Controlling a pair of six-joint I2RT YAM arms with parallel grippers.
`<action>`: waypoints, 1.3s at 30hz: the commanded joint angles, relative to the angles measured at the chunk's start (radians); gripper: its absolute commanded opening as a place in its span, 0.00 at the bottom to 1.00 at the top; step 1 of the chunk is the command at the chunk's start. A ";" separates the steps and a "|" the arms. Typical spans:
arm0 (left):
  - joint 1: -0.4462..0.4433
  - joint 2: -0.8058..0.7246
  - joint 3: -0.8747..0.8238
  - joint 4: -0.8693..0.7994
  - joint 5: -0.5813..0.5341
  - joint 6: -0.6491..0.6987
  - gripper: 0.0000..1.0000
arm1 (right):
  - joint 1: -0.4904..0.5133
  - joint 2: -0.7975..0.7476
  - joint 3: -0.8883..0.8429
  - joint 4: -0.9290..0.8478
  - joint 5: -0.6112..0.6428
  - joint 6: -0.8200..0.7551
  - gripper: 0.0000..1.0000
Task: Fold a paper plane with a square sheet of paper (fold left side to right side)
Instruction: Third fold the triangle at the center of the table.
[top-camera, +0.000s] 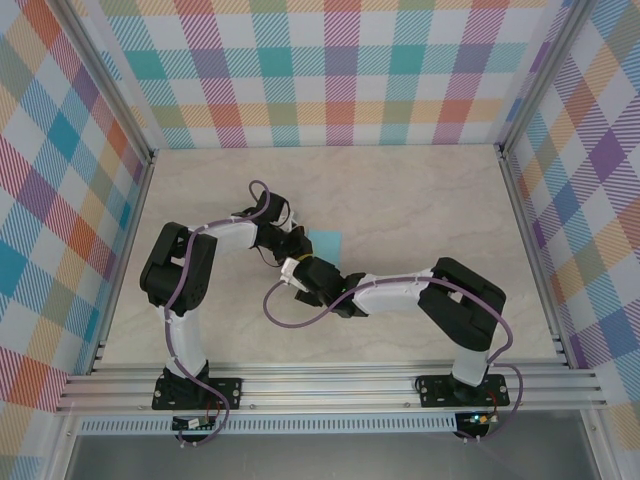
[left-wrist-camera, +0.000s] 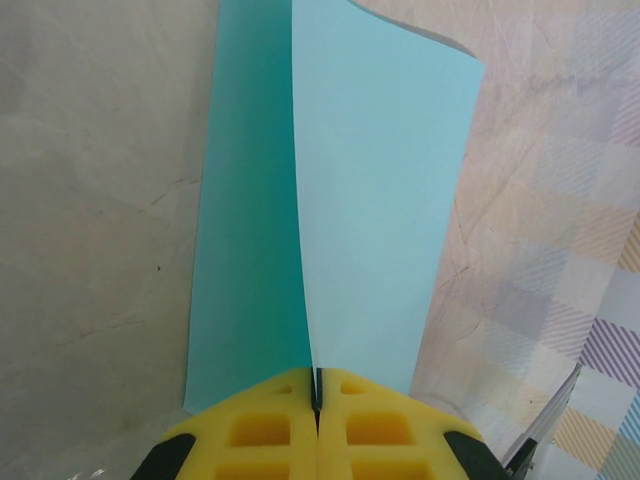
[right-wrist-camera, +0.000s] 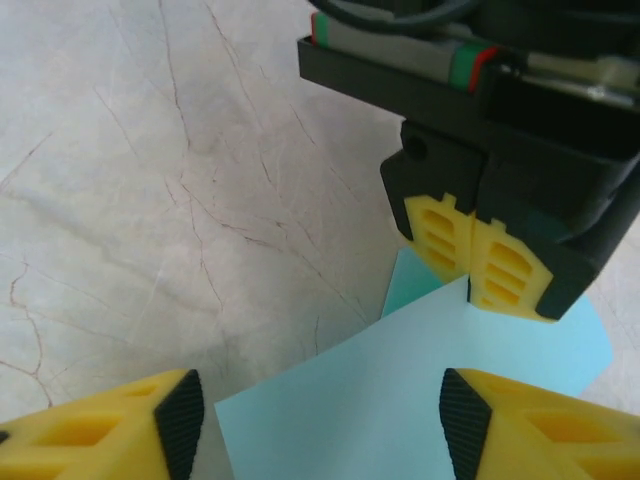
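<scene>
The square sheet of paper (top-camera: 326, 242) is turquoise and lies mid-table, partly covered by the arms. In the left wrist view one flap (left-wrist-camera: 385, 190) is lifted off the table and stands up from the flat part (left-wrist-camera: 245, 250). My left gripper (left-wrist-camera: 317, 385) is shut on the lifted flap's near edge; from the right wrist view its yellow fingers (right-wrist-camera: 470, 262) pinch that edge. My right gripper (right-wrist-camera: 315, 420) is open, its fingers wide apart on either side of the pale flap (right-wrist-camera: 400, 400), and I cannot tell whether they touch it.
The table (top-camera: 420, 200) is pale marble. Aluminium rails (top-camera: 330, 385) run along its near edge and sides, and chequered walls (top-camera: 330, 70) stand around it. The two arms meet near the middle, the right wrist (top-camera: 345, 292) just in front of the left one.
</scene>
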 joint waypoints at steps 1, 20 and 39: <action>-0.015 0.011 0.020 -0.024 -0.001 -0.006 0.04 | 0.006 -0.041 -0.004 0.030 0.023 -0.011 0.54; -0.015 0.007 0.020 -0.034 -0.013 0.000 0.03 | -0.068 -0.155 -0.071 -0.088 -0.227 0.194 0.04; -0.021 0.007 0.029 -0.035 -0.018 -0.007 0.03 | -0.028 0.005 0.039 -0.018 -0.149 0.125 0.47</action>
